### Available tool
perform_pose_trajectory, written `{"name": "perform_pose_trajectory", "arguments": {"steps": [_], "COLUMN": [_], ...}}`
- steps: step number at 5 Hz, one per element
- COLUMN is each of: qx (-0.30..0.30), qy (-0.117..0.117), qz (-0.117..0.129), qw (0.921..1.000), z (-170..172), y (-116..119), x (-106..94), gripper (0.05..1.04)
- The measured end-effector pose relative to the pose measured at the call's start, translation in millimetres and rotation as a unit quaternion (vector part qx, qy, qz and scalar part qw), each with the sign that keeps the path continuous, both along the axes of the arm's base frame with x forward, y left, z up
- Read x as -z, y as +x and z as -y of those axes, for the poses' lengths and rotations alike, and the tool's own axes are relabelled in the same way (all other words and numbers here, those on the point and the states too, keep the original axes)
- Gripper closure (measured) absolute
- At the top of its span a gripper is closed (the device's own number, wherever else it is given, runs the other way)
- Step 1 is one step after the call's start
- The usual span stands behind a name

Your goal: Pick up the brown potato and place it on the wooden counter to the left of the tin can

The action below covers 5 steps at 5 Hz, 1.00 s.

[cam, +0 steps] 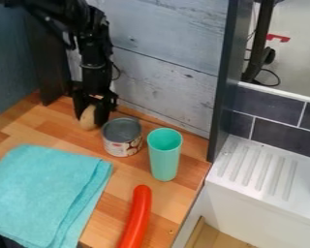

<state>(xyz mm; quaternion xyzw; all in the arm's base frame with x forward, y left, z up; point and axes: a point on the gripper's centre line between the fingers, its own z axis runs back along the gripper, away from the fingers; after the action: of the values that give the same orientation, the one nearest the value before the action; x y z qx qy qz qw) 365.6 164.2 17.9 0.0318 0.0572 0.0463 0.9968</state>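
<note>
Pinching a tan, rounded object (87, 118) between its fingers, my gripper (92, 104) is low over the wooden counter (128, 167), just beside the open can (122, 137). I judge the grasp made, but the object isn't raised high; the teal cup (164, 157), folded cloth (44, 191) and red sausage-shaped piece (137, 215) stand or lie apart from it.

No legible text, only tiny indistinct markings (124, 147) on the can (122, 137)
</note>
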Motion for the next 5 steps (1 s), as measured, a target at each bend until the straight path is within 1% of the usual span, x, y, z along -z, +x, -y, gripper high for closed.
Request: {"name": "perform_pose_trajectory", "arguments": {"steps": [1, 2, 3, 4, 5], "qx": [0.013, 0.005, -0.014, -0.046, -0.058], "qy": [-0.013, -0.028, -0.047, -0.055, -0.058], "qz": [-0.010, -0.001, 0.022, 0.068, 0.080], "qw": [0.9998, 0.9996, 0.9985, 0.9952, 0.9934], "z": [-2.9, -9.4, -13.5, -23.4, -23.0], "y": [-4.0, -2.3, -3.3, -17.3, -37.8], "x": [-2.7, -11.7, -22.2, -55.8, -69.8], "gripper": [0.100, 0.077, 0.081, 0.083, 0.083]}}
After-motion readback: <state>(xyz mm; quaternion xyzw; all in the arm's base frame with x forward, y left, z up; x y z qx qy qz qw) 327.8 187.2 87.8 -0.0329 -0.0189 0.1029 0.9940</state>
